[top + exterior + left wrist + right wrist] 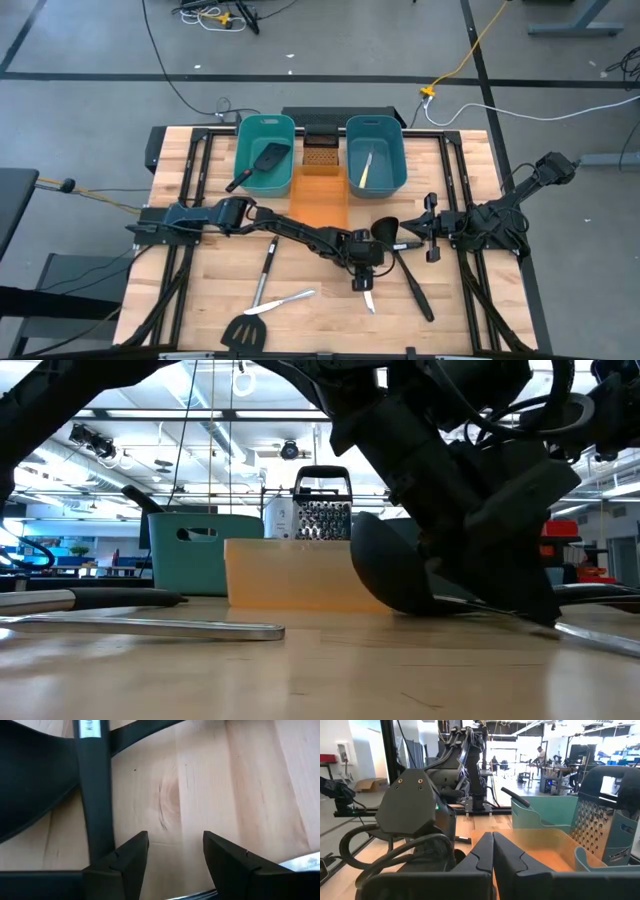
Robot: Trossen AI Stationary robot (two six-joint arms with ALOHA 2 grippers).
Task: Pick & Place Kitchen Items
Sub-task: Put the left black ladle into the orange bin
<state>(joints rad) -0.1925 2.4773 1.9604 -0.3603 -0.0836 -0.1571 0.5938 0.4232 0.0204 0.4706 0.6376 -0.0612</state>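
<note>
From above, I have the left hand [362, 272] reached far across to the middle of the desk [470, 300], low over the wood just beside the black ladle [400, 250], whose bowl lies near the orange tub [320, 198] and whose handle runs toward the front edge. A short knife [368, 298] lies just in front of that hand. The right hand [432, 228] waits by the desk's right side. One black spatula [262, 165] already sits in the left teal tub [262, 128], and a pale-handled utensil [366, 170] lies in the right teal tub [378, 128]. Still out on the wood are a silver knife [285, 300] and a second spatula [245, 332] near the front edge. So I judge the job well short of done: two items binned, at least four left.

At table height, the ladle's bowl [385, 575] rests on the desk under my left arm, in front of the orange tub [290, 575]; a grater [322, 508] stands behind it, and a silver knife [150, 626] lies across the foreground.

Through the left wrist camera, the left hand's fingers [127, 857] stand spread with only bare wood between them; the ladle's handle [95, 795] passes right beside one finger, not inside the gap. It holds nothing.

Through the right wrist camera, the right hand's fingers [480, 852] are pressed together on nothing, facing the tubs.
</note>
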